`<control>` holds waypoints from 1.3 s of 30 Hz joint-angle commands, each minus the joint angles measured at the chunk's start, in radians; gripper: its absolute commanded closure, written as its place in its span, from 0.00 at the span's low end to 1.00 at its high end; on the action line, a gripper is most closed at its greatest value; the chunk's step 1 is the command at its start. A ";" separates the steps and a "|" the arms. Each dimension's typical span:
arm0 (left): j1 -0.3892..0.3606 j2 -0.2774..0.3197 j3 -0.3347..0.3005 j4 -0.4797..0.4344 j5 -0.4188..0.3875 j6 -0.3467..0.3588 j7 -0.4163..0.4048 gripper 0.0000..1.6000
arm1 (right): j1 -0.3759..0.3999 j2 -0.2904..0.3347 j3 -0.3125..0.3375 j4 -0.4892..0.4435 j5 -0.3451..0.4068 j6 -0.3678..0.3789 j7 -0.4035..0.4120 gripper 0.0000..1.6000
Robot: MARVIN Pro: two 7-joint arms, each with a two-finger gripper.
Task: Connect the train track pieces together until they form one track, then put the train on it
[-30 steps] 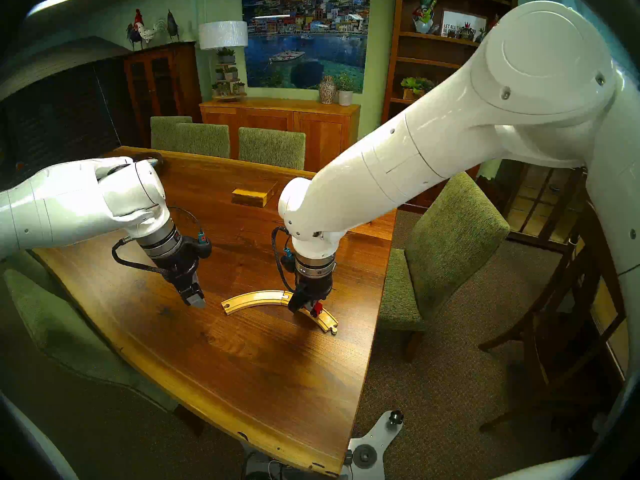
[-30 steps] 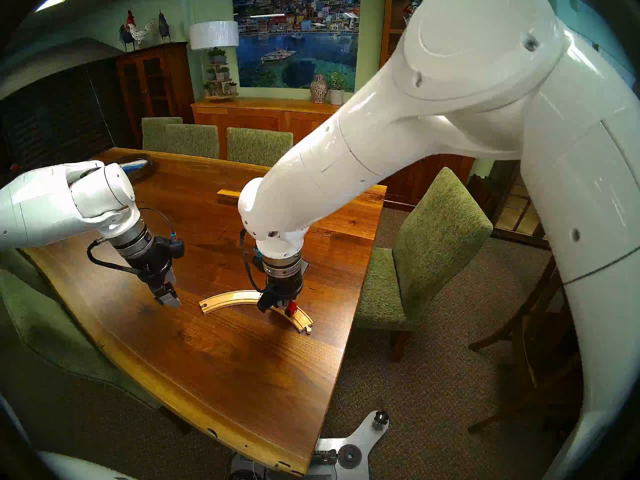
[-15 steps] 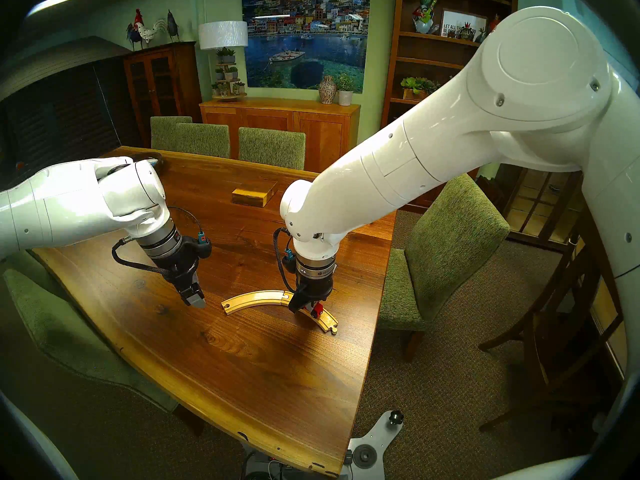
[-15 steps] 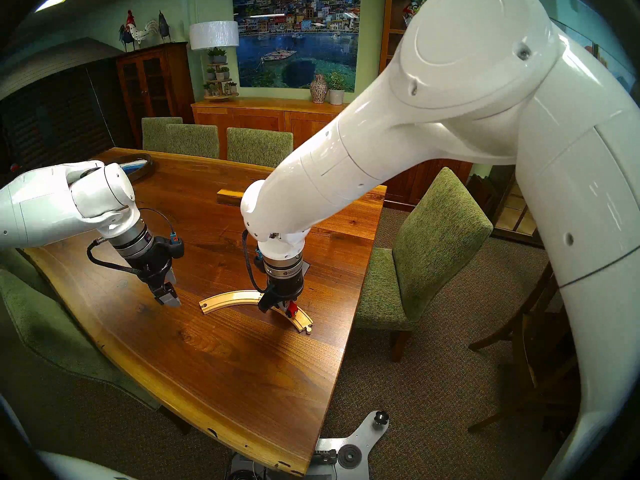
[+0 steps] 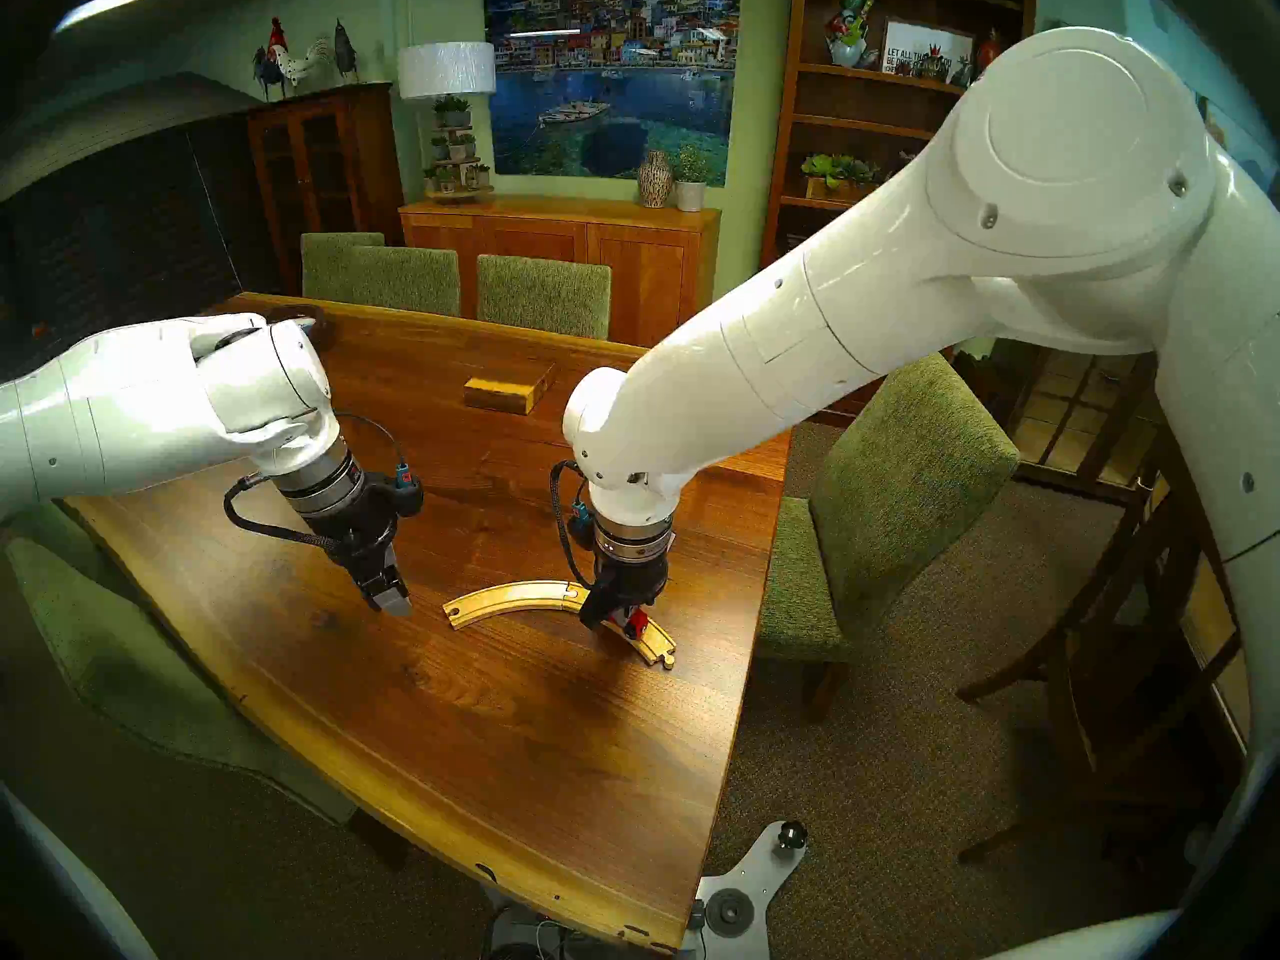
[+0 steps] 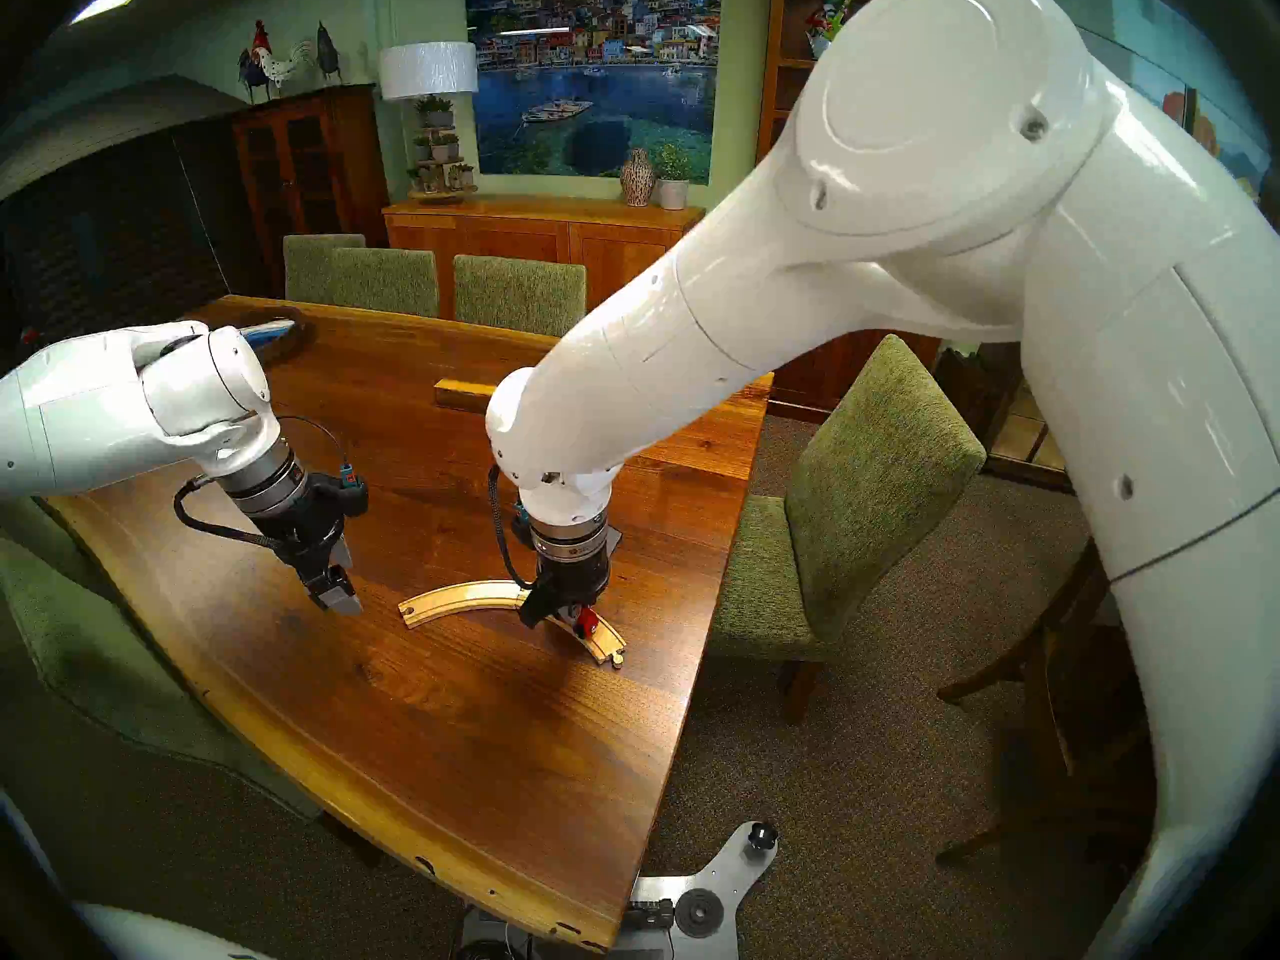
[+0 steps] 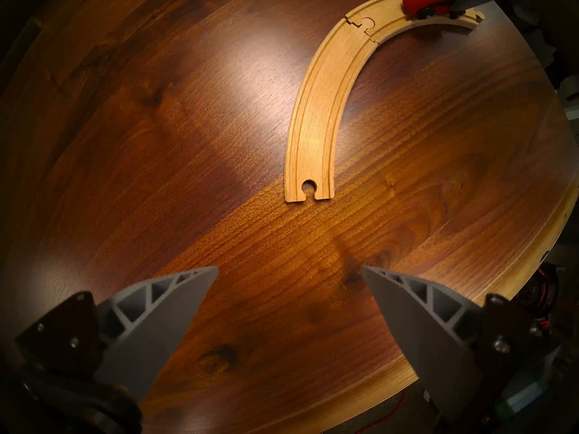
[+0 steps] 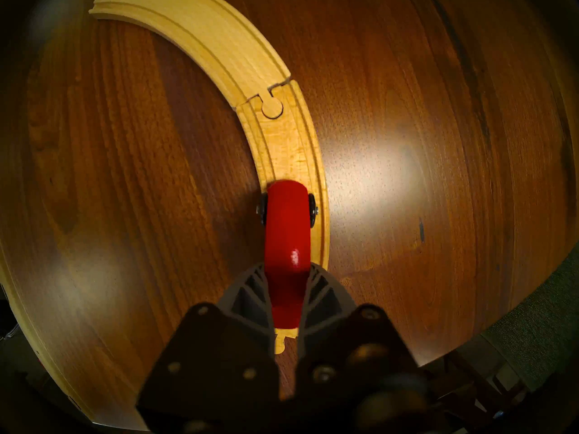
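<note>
Track joined on the table. Right tool grips the train, wheels over the grooves. Next: seat wheels, release. Left tool open, empty.

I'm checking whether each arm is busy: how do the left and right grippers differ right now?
The left gripper has its grey fingers spread wide and holds nothing; the right gripper is shut on the small red toy train. The left gripper hangs over bare dark wooden table, short of the pale curved wooden track; the right gripper sits directly above that track. Both share grey ribbed fingers on black mounts.
</note>
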 commanded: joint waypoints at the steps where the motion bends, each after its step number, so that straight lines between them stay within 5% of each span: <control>1: -0.030 0.002 -0.024 -0.002 -0.001 0.001 0.002 0.00 | 0.010 0.004 0.002 0.018 -0.003 0.001 0.001 1.00; 39: -0.030 0.001 -0.024 -0.002 -0.001 0.000 0.002 0.00 | 0.048 0.015 0.009 0.027 -0.070 0.025 0.071 1.00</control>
